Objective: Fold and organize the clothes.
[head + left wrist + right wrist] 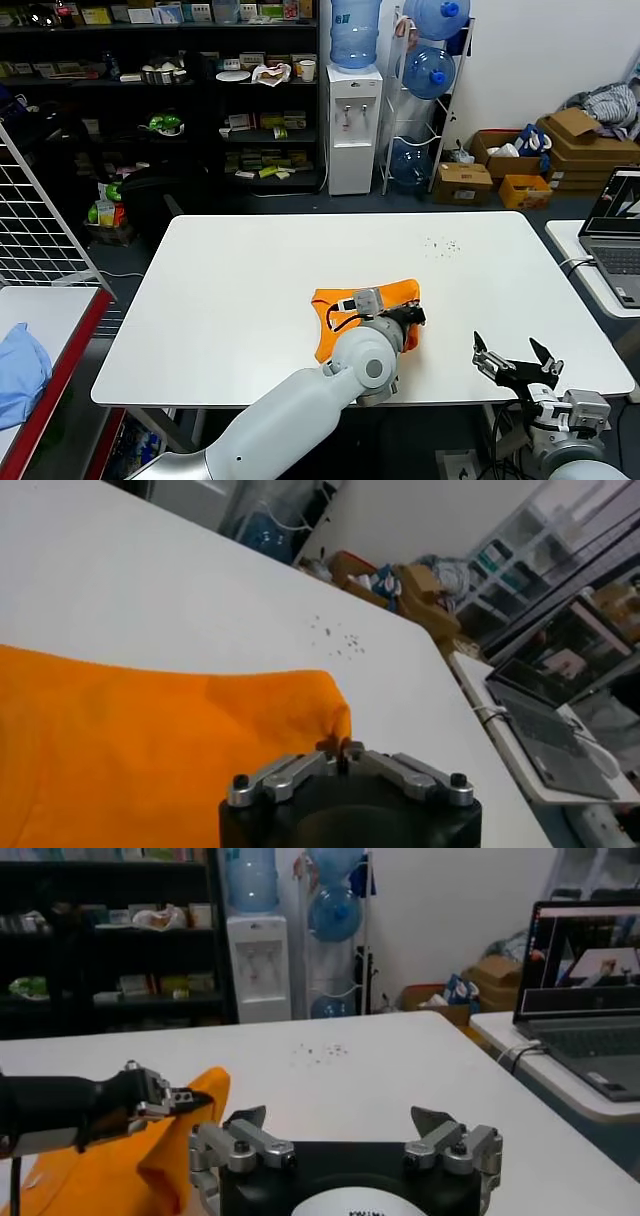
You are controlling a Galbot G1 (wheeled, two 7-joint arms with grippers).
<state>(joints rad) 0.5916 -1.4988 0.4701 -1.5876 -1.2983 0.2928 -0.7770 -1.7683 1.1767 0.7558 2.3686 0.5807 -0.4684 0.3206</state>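
A: Cloth first: the orange T-shirt (340, 305) lies folded on the white table (240, 300), near its front edge. How should it handle?

B: Soft and light, I'd judge, and limp. Best taken at an edge or corner.

A: The grippers?

B: The left gripper (340, 750) is clenched on a corner of the shirt. The right gripper (516, 362) hangs spread and empty beside the table's near right corner.

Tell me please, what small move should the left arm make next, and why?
Probably release the pinched corner of the orange T-shirt. The left pincer is shut on that edge, the shirt lies folded on the table, and the right pincer waits open beside it.
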